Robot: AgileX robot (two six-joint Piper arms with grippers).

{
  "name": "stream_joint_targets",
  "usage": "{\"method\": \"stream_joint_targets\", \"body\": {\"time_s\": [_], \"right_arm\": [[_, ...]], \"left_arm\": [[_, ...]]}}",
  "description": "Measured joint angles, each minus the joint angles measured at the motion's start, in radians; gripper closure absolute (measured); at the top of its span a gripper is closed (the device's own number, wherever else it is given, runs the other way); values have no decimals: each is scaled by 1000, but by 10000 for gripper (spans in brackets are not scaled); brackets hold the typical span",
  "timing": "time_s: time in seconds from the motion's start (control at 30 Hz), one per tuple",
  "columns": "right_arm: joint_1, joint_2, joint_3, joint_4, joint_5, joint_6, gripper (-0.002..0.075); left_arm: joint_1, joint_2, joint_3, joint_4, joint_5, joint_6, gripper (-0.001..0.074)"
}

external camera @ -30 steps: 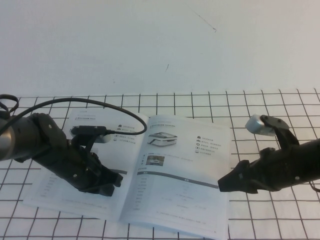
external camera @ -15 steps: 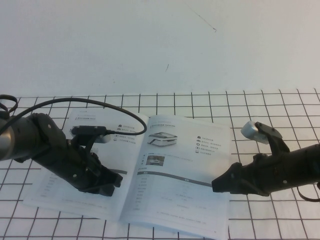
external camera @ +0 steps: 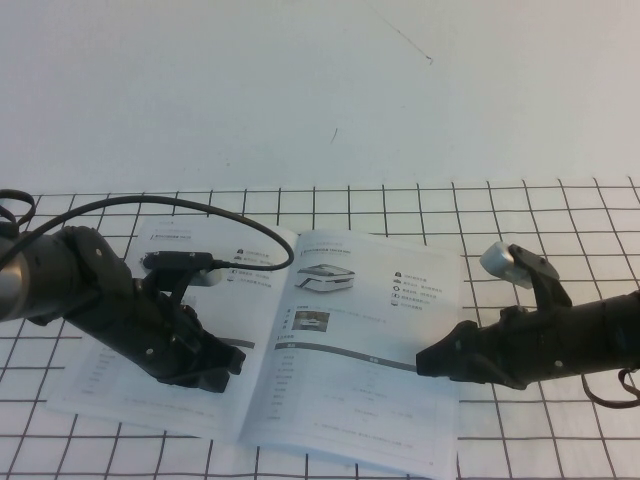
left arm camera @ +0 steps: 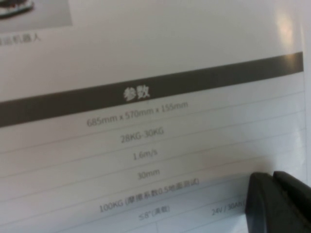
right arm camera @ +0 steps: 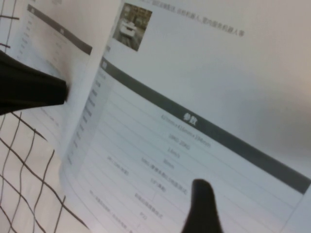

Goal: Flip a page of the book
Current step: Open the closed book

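Note:
The book [external camera: 330, 340] lies open and flat on the grid-marked table. Its right-hand page [external camera: 370, 320] shows a small machine photo, an icon list, a dark bar and a table. My left gripper [external camera: 222, 366] is shut and rests on the lower part of the left-hand page; in the left wrist view [left arm camera: 274, 194] its tips lie on the printed table. My right gripper [external camera: 422, 362] is shut, with its tip at the right edge of the right-hand page beside the dark bar. In the right wrist view [right arm camera: 200, 187] it sits low over the page's table.
The table [external camera: 540, 220] has a white top with a black grid, and a plain white wall stands behind it. A black cable [external camera: 200, 205] arcs from the left arm over the left page. My left gripper also shows in the right wrist view [right arm camera: 34, 90].
My right gripper has slid left and slightly down, a little further in over the right page's edge. The left arm and the book have not moved.

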State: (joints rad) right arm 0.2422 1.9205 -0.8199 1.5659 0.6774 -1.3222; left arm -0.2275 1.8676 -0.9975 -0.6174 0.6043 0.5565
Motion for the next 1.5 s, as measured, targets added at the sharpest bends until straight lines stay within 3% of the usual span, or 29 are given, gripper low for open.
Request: {"method": "stream_joint_targets", "body": {"time_s": [0.8,1.5], "right_arm": [[0,9,-2,22,-67,-44,244],[-9,24,-8,141,74,-199,244]], "left_arm": [[1,1,0,-14,0,4,737],[1,2,0,-16,0,7,738]]}}
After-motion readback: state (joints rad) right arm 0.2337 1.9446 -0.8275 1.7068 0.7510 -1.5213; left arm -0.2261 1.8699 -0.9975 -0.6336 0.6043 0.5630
